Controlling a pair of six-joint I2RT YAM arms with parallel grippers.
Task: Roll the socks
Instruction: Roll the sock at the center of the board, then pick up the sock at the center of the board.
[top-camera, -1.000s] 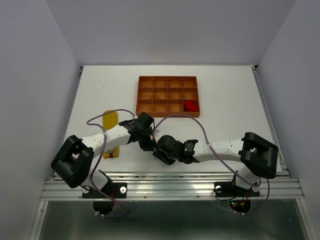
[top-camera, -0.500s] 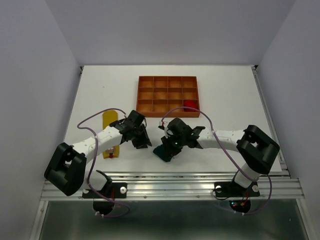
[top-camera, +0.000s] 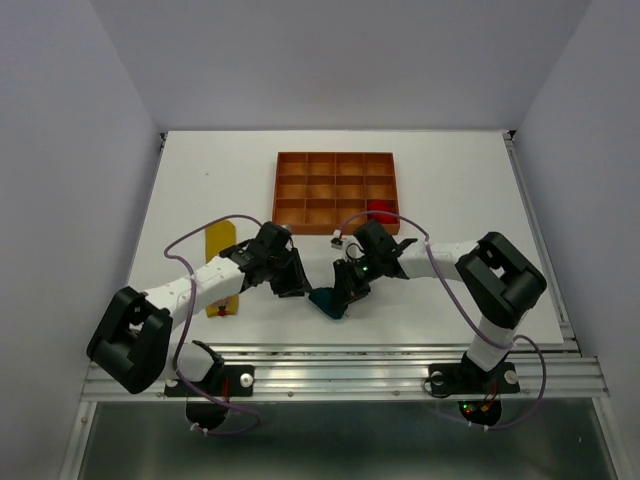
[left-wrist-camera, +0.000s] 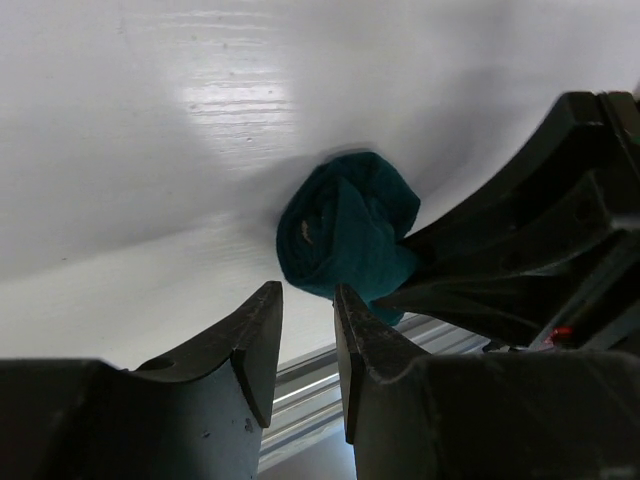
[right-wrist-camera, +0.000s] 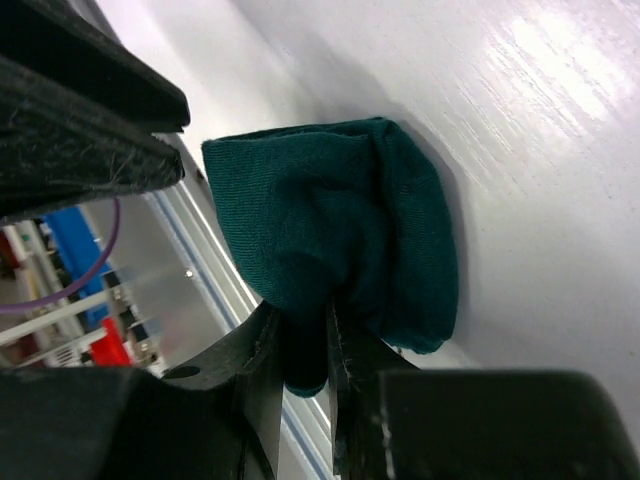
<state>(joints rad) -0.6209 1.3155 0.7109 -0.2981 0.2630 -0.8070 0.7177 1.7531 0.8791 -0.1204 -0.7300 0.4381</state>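
Easing in toward the right gripper (right-wrist-camera: 300, 340), with left gripper (left-wrist-camera: 307, 310) fingers slightly parted and empty. Pinching the rolled teal sock (right-wrist-camera: 340, 220) between right gripper fingers.

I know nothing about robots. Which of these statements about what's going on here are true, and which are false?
1. The right gripper pinches the teal sock. True.
2. The left gripper holds the yellow sock. False: there is nothing between its jaws, and the yellow sock lies on the table beside the left arm.
3. The red sock sits in a compartment of the tray. True.
4. The teal sock is in the tray. False: it is outside the tray, near the table's front edge.
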